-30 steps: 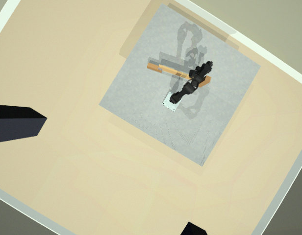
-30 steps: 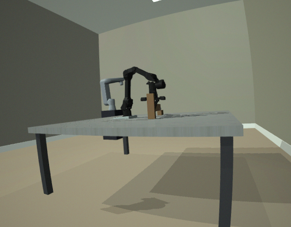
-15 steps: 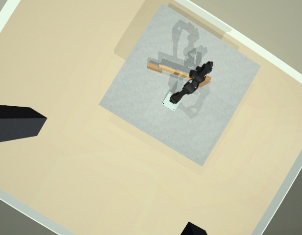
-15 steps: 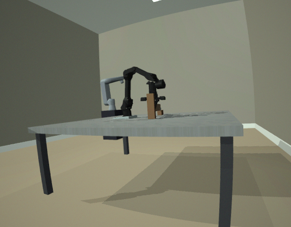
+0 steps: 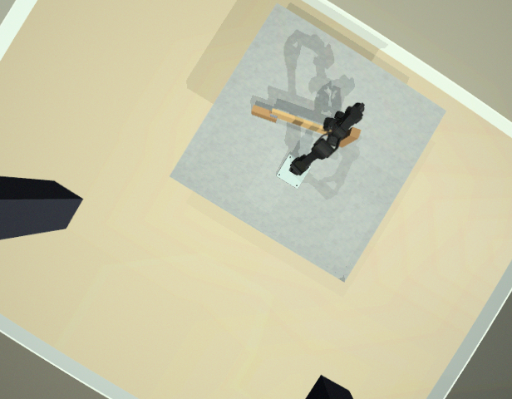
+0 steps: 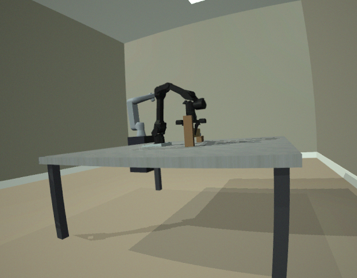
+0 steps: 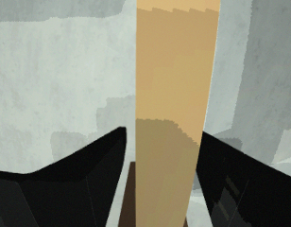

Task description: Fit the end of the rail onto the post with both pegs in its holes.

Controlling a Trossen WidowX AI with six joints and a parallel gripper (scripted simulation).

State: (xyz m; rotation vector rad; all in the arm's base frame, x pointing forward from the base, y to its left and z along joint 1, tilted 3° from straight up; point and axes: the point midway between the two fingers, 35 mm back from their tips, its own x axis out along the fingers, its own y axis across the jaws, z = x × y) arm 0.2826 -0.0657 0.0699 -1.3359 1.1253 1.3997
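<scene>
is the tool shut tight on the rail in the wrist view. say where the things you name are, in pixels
No, the tool [image 7: 159,135] is open, with a strip of table showing between the left finger [image 7: 89,175] and the rail [image 7: 171,76].

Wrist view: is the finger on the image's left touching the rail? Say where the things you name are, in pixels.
Apart. The wrist view shows a strip of gray tabletop [image 5: 238,171] [image 6: 112,153] [image 7: 130,137] between that finger [image 7: 75,189] and the rail [image 5: 290,117] [image 6: 198,133] [image 7: 171,85].

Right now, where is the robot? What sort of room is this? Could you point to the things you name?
It looks like a plain practice room for robots, maybe a lab. A black arm [image 5: 322,148] [image 6: 180,90] is mounted on a grey table [image 5: 248,171] [image 6: 172,161], a second, pale arm [image 6: 133,113] stands behind, and the walls are bare.
</scene>
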